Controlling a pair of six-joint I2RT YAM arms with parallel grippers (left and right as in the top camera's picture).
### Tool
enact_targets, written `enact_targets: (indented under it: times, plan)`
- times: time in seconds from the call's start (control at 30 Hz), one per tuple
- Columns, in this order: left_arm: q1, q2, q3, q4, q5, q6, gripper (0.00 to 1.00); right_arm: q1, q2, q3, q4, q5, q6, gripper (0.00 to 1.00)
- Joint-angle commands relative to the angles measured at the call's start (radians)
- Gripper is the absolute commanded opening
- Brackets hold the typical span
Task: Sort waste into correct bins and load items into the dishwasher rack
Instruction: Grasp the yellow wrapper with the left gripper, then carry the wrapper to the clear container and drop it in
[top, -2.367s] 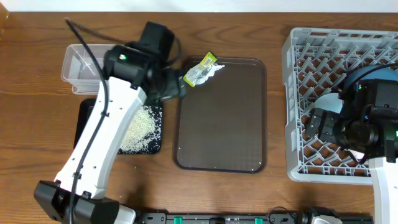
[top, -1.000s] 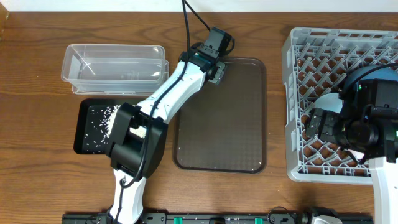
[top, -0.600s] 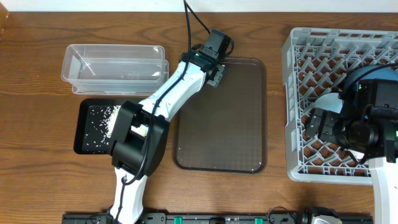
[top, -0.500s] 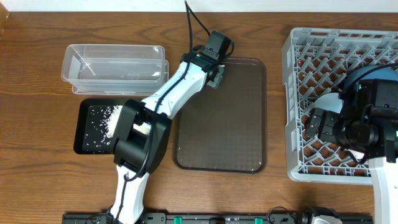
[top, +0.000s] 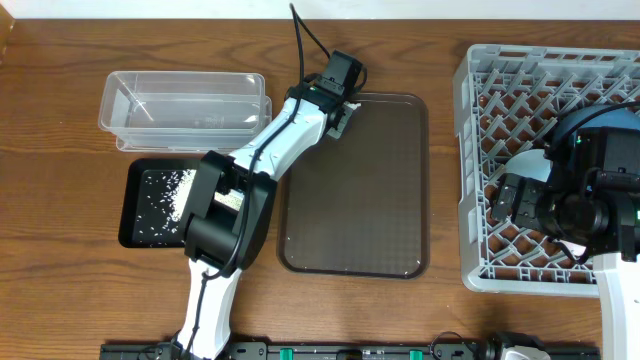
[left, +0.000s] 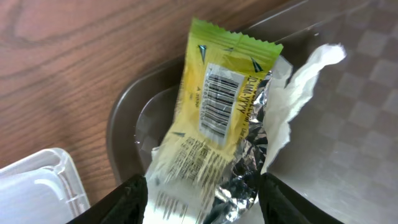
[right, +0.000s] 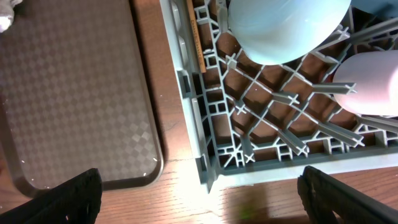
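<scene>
My left gripper hangs over a corner of the tray with its fingers apart. The wrapper lies flat between them, its edges just inside the tips, with the paper crumpled against its right side and the tub just off my left finger. My right gripper is spread wide and empty above the rack wall; the chopstick lies straight ahead along that wall, the bowl ahead to the right, and the cup further right.
</scene>
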Motion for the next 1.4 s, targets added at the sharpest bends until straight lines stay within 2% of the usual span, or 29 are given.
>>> enact_targets:
  times: [0.0,0.23,0.37,0.6,0.87,1.13,1.23,1.3,1.37]
  plan:
    - [0.003,0.034,-0.006,0.015,-0.002,0.011,0.56,0.01,-0.005,-0.001,0.0,0.01,0.011,0.99]
    - [0.003,0.035,-0.006,0.055,-0.002,0.011,0.44,0.01,-0.005,-0.001,0.0,0.01,0.011,0.99]
    - [0.003,0.035,-0.006,0.053,-0.002,0.011,0.28,0.01,-0.005,-0.001,0.0,0.01,0.011,0.99]
    - [0.003,0.006,-0.006,0.053,-0.002,0.011,0.09,0.01,-0.005,-0.001,0.0,0.01,0.011,0.99]
    - [0.003,-0.095,-0.006,0.022,-0.002,0.002,0.06,0.01,-0.005,-0.001,0.0,0.01,0.011,0.99]
    - [0.007,-0.228,-0.006,0.003,-0.011,-0.085,0.06,0.01,-0.005,-0.001,0.0,0.01,0.011,0.99]
    - [0.024,-0.268,-0.006,0.008,-0.102,-0.176,0.06,0.01,-0.005,-0.001,0.0,0.01,0.011,0.99]
    - [0.05,-0.287,-0.006,0.007,-0.185,-0.277,0.06,0.01,-0.005,-0.001,0.0,0.01,0.011,0.99]
    - [0.097,-0.299,-0.006,-0.008,-0.229,-0.431,0.06,0.01,-0.005,-0.001,0.0,0.01,0.011,0.99]
